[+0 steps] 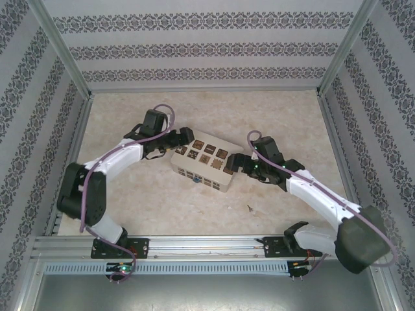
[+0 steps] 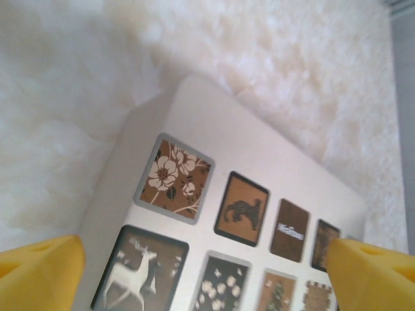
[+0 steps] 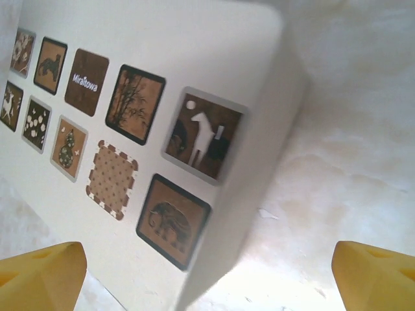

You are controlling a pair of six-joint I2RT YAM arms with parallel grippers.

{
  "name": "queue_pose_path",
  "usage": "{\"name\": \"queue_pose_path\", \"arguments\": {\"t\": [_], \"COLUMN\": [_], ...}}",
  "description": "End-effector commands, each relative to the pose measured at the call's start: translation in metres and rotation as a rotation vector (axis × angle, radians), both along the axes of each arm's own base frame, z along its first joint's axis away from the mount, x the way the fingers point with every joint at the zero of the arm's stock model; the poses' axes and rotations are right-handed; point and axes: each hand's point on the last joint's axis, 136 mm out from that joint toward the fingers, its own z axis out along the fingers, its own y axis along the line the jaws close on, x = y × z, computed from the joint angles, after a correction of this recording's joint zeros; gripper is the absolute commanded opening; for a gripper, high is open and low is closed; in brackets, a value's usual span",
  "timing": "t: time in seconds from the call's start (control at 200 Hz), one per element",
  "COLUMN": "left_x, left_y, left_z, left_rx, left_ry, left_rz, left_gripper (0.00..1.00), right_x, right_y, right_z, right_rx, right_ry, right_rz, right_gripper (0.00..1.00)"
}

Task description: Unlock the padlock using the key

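Nearest the camera, an aluminium rail [image 1: 207, 241] carries both arm bases. Padlock [image 1: 194, 179]: a tiny blue-bodied item located against the near side wall of the white box [image 1: 214, 184], about midway along it. Whether it hangs from the wall or rests on the table cannot be determined. The box lies flat at table centre, its top face set with brown picture tiles [image 2: 172, 179]. Left gripper [image 1: 184, 138] is positioned at the box's far-left corner; jaws spread wide, yellow fingertips [image 2: 40, 272] apart over the tiled face, gripping nothing. Right gripper [image 1: 233, 164] is positioned at the box's right end; jaws likewise spread wide, straddling the right edge, gripping nothing. A small dark item [image 1: 249, 208], too small to identify, lies on the beige table [image 1: 279, 116], near and right of the box.
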Motion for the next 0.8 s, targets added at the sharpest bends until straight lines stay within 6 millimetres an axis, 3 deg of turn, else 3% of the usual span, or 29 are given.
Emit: {"name": "queue_pose_path", "arguments": {"t": [0.0, 0.125, 0.205, 0.33, 0.445, 0.794], "left_x": [-0.014, -0.040, -0.060, -0.089, -0.108, -0.111], "left_y": [0.027, 0.046, 0.057, 0.073, 0.086, 0.090], "left_z": [0.020, 0.030, 0.026, 0.008, -0.012, -0.027], "left_rx": [0.074, 0.101, 0.105, 0.092, 0.092, 0.080], "left_ry": [-0.089, -0.150, -0.157, -0.136, -0.113, -0.086], "left_rz": [0.046, 0.093, 0.128, 0.195, 0.256, 0.295], "left_gripper": [0.96, 0.96, 0.97, 0.97, 0.97, 0.97], "right_x": [-0.025, -0.054, -0.074, -0.102, -0.118, -0.125], "right_y": [-0.033, -0.040, -0.045, -0.056, -0.060, -0.044], "right_z": [-0.008, -0.022, -0.035, -0.058, -0.071, -0.087], "right_rx": [-0.109, -0.088, -0.096, -0.156, -0.201, -0.249], "right_ry": [0.076, 0.152, 0.215, 0.322, 0.392, 0.455], "right_rz": [-0.105, -0.119, -0.113, -0.119, -0.113, -0.062], "right_gripper": [0.96, 0.89, 0.81, 0.66, 0.59, 0.44]}}
